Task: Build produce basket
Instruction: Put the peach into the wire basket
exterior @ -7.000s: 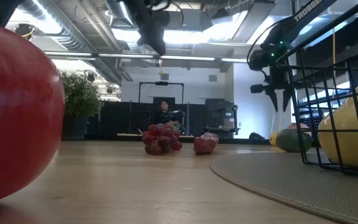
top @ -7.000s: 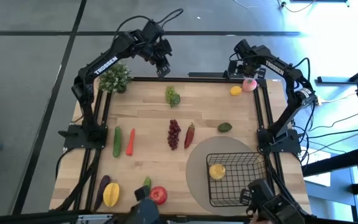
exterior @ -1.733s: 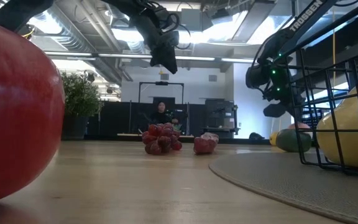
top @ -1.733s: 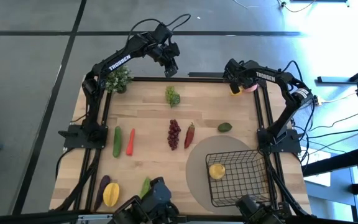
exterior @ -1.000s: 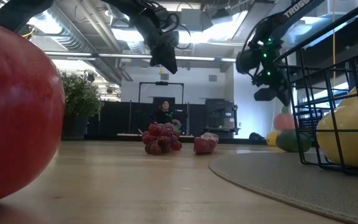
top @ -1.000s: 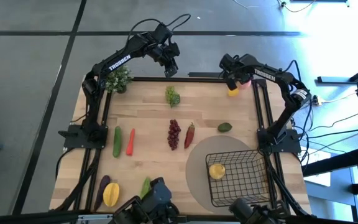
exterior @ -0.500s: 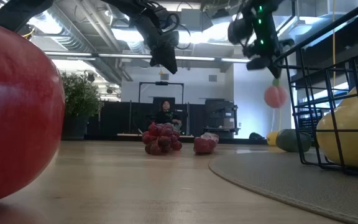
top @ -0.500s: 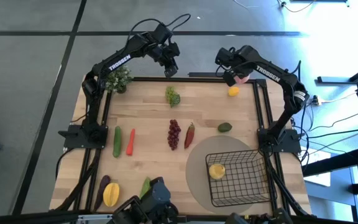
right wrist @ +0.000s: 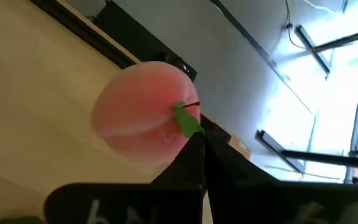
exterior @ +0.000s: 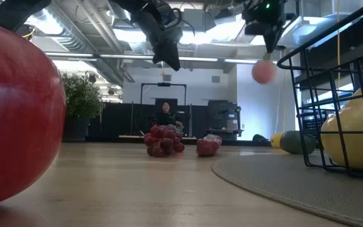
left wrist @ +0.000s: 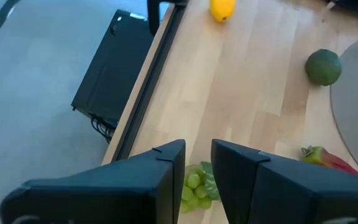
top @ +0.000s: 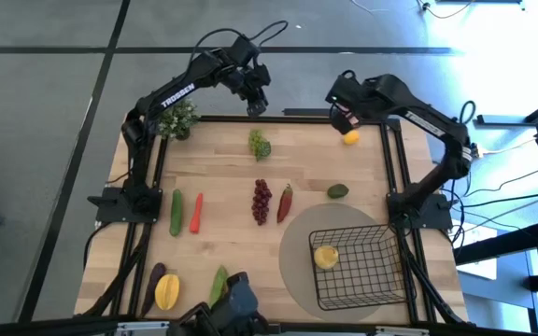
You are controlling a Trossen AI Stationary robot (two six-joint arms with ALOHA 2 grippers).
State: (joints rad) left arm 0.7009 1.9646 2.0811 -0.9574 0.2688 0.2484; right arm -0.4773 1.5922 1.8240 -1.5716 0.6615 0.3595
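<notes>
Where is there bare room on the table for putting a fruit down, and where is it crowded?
Bare wood: between the green grapes and the lemon, and between the carrot and the dark grapes. Most of the basket is free beside the yellow fruit. Crowded: the front left corner around the mango.

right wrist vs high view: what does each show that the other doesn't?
Right wrist only: the right end effector shut on the green stem of the pink peach, which hangs clear of the table.

High view only: the whole layout, with the basket holding one yellow fruit, the lemon, avocado, green grapes, dark red grapes and the left end effector above the far edge. The peach itself is hidden under the right arm.

Both: the wooden table.
</notes>
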